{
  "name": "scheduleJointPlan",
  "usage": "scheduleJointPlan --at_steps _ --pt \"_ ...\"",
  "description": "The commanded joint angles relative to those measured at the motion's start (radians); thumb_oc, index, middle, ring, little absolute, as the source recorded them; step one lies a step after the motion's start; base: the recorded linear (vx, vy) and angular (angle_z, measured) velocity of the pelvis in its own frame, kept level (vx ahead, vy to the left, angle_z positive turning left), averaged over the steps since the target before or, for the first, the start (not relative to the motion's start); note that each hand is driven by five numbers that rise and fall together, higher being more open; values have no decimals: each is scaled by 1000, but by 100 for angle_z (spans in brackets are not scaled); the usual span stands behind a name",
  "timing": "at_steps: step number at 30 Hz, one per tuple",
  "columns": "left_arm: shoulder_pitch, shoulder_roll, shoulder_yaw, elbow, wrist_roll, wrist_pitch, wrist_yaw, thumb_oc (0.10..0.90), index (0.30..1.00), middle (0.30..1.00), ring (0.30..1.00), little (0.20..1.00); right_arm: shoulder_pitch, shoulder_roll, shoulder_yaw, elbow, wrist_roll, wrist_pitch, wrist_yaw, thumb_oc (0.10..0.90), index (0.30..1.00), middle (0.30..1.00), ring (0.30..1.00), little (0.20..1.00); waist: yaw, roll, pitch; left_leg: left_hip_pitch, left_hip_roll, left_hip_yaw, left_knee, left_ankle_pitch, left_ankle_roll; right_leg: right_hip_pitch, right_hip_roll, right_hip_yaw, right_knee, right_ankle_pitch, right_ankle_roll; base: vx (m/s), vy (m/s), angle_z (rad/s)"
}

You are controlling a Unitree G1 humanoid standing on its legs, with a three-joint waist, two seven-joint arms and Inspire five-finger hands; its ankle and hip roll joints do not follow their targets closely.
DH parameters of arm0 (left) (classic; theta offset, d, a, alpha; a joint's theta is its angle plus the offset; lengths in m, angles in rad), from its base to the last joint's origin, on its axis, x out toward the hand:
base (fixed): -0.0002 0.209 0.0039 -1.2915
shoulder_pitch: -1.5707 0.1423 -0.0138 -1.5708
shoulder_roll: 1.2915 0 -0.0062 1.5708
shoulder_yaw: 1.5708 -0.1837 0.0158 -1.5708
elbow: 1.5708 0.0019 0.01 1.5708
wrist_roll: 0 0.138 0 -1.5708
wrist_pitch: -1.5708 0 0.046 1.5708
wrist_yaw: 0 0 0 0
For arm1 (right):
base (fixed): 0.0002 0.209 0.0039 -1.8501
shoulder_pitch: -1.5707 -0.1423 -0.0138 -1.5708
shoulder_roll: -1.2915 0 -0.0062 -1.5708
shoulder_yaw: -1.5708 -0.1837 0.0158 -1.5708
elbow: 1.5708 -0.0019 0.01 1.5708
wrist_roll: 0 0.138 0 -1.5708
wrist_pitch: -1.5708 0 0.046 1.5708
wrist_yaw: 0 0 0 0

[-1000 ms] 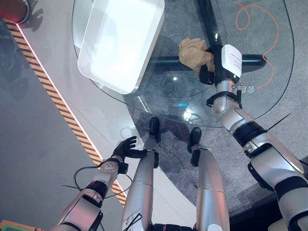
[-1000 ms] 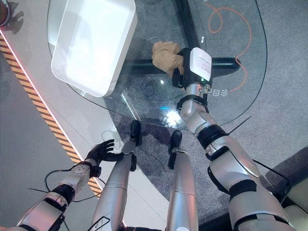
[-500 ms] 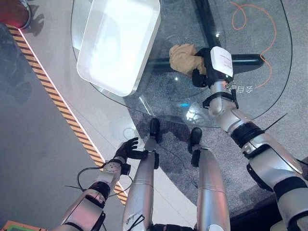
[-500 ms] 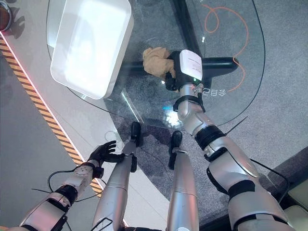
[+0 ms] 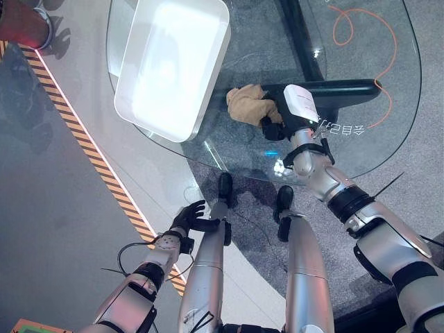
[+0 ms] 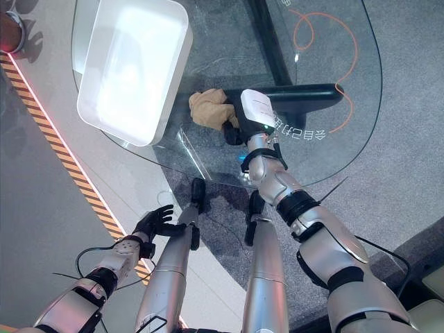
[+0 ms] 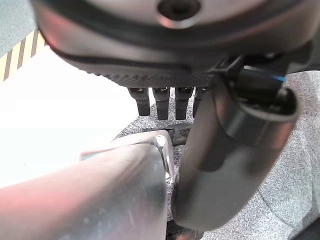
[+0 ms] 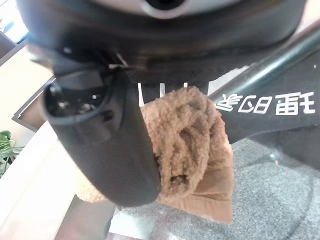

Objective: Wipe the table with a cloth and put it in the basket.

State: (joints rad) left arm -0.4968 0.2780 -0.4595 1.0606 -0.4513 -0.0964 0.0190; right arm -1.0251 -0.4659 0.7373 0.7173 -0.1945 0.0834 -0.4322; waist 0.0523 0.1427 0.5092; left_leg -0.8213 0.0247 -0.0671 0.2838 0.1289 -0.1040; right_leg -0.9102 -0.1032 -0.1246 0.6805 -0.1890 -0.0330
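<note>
A tan fluffy cloth (image 5: pixel 246 104) lies bunched on the round glass table (image 5: pixel 388 62), just right of the white basket (image 5: pixel 170 66). My right hand (image 5: pixel 272 129) is shut on the cloth's near side and rests on the glass. In the right wrist view the thumb (image 8: pixel 115 145) crosses in front of the cloth (image 8: pixel 195 130), which bulges past it. My left hand (image 5: pixel 189 217) hangs low beside my leg, off the table, with its fingers (image 7: pixel 160 102) relaxed and holding nothing.
The basket is a long white tub at the table's left edge. Under the glass run black base beams (image 5: pixel 340 89), and an orange line is printed on the glass. A yellow-black striped strip (image 5: pixel 90 152) crosses the floor on the left.
My right hand has slid the cloth across the glass to the left and toward me, closer to the basket. The left hand stays down by the leg.
</note>
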Motion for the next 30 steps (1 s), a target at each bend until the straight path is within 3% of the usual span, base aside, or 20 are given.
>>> scheduleJointPlan --at_steps 1,14,20,23,25,30 --pt "48 2 15 33 25 -10 21 800 900 900 900 900 58 143 114 -84 6 -92 91 100 300 300 300 200 1 -16 11 0 -85 87 154 -123 89 38 37 12 -157 117 32 0 0 0" --pt "42 2 34 28 -32 -33 63 800 900 900 900 900 63 139 103 -101 24 -85 78 100 300 300 300 200 2 -23 11 6 -83 80 145 -117 89 43 36 9 -161 123 34 0 0 0" --pt "10 27 196 -11 -185 -206 380 800 900 900 900 900 78 150 33 -76 158 -100 -60 100 300 300 300 200 6 -29 11 5 -79 74 154 -119 85 39 39 20 -142 112 31 4 -13 3" --pt "-18 55 281 -82 -235 -282 477 800 900 900 900 900 89 154 -23 -75 224 -123 -143 100 300 300 300 200 11 -35 11 4 -77 69 161 -123 84 38 40 21 -132 108 34 -1 -44 5" --pt "-29 65 301 -113 -249 -298 506 800 900 900 900 900 89 151 -46 -77 240 -135 -170 100 300 300 300 200 14 -37 11 4 -77 66 162 -124 85 38 41 20 -130 108 35 -9 -43 4" --pt "-74 87 362 -235 -268 -407 565 800 900 900 900 900 72 133 -114 -123 291 -142 -249 100 300 300 300 200 16 -48 11 -4 -75 55 168 -128 86 31 49 20 -119 109 36 -9 -25 0"
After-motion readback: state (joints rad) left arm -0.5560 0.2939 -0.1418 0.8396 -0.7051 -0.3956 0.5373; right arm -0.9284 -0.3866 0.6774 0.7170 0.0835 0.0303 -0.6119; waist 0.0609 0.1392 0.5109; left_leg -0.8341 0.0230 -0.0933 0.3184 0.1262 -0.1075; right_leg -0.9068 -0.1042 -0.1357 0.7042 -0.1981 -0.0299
